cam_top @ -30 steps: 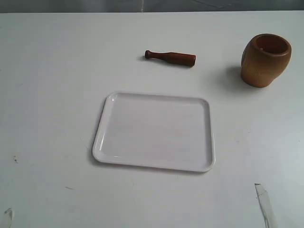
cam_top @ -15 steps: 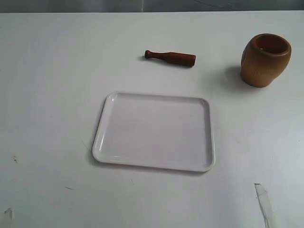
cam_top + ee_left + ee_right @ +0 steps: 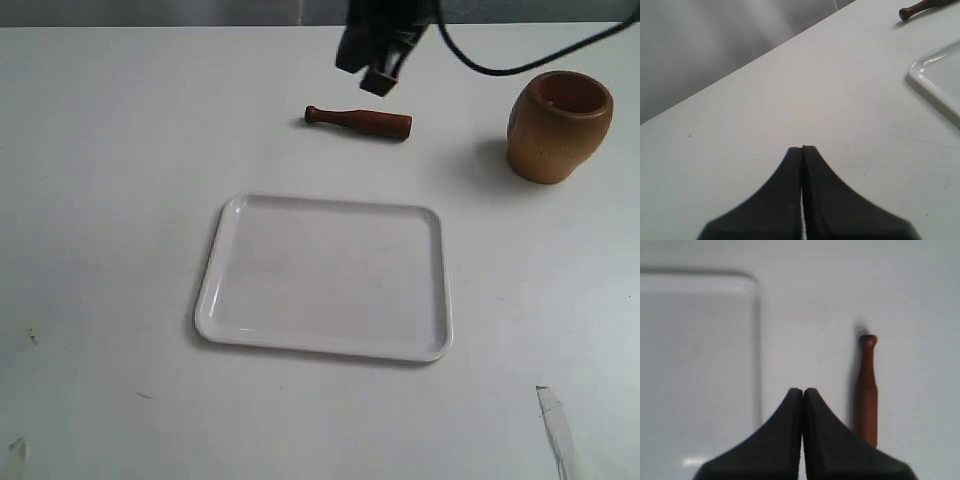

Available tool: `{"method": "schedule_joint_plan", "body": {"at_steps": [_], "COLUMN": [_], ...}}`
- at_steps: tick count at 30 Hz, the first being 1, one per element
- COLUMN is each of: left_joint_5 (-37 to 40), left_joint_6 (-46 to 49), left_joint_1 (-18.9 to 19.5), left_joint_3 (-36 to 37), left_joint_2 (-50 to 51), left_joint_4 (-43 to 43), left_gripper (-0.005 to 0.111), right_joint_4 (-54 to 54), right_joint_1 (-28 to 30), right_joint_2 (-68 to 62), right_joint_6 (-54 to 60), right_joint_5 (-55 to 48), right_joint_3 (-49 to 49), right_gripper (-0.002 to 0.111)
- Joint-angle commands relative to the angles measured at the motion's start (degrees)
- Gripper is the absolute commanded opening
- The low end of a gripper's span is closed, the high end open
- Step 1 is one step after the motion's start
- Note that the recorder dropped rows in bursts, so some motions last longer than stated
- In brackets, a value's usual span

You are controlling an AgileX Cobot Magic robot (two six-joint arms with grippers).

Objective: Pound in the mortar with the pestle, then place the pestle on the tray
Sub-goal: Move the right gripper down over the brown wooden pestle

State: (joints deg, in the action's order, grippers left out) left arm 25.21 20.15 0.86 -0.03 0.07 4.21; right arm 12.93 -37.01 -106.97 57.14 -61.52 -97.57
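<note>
The dark reddish pestle [image 3: 360, 121] lies flat on the white table behind the tray, knob end to the left. The white tray [image 3: 325, 276] sits mid-table with nothing on it. At the far right stands the light-brown mortar [image 3: 558, 125], upright. My right gripper [image 3: 380, 78] hangs over the table just behind the pestle, shut and holding nothing; its wrist view shows the pestle [image 3: 867, 390] beside the shut gripper [image 3: 803, 390] and the tray [image 3: 700, 365]. My left gripper [image 3: 802, 147] is shut over bare table, with the tray corner [image 3: 940, 80] and the pestle knob [image 3: 917, 7] far off.
A black cable [image 3: 520, 55] trails from the right arm toward the upper right, above the mortar. A strip of white tape [image 3: 557, 430] lies near the front right of the table. Small dark specks [image 3: 32, 336] mark the front left.
The right arm has come into the exterior view from the top and now hangs just behind the pestle. Pestle, mortar and tray have not moved.
</note>
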Motion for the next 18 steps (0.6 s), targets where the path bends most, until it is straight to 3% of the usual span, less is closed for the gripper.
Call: {"method": "schedule_joint_plan", "body": {"at_steps": [1, 7, 10, 15, 18], "left_joint_5": [-0.2, -0.2, -0.2, -0.2, -0.2], "left_joint_6": [-0.5, -0.5, -0.5, -0.5, -0.5], "left_joint_1": [-0.4, -0.4, -0.4, -0.4, -0.4], "left_joint_3": [0.0, 0.0, 0.0, 0.0, 0.0], "left_joint_2": [-0.1, -0.1, -0.1, -0.1, -0.1], "left_joint_4": [-0.4, -0.4, -0.4, -0.4, -0.4], "left_gripper": [0.0, 0.0, 0.0, 0.0, 0.0], "right_joint_4": [-3.6, -7.9, -7.9, -11.3, -12.9], "right_joint_1": [-0.8, 0.2, 0.4, 0.4, 0.4], "right_joint_2": [-5.4, -15.5, -20.8, -28.1, -30.6], "right_joint_6": [-8.7, -10.0, -9.1, -9.2, -9.0], "right_joint_5": [4.5, -8.4, -8.4, -8.4, -8.1], "right_joint_3": [-5.7, -16.2, -21.1, -28.0, -29.1], "right_gripper": [0.0, 0.004, 0.022, 0.07, 0.071]}}
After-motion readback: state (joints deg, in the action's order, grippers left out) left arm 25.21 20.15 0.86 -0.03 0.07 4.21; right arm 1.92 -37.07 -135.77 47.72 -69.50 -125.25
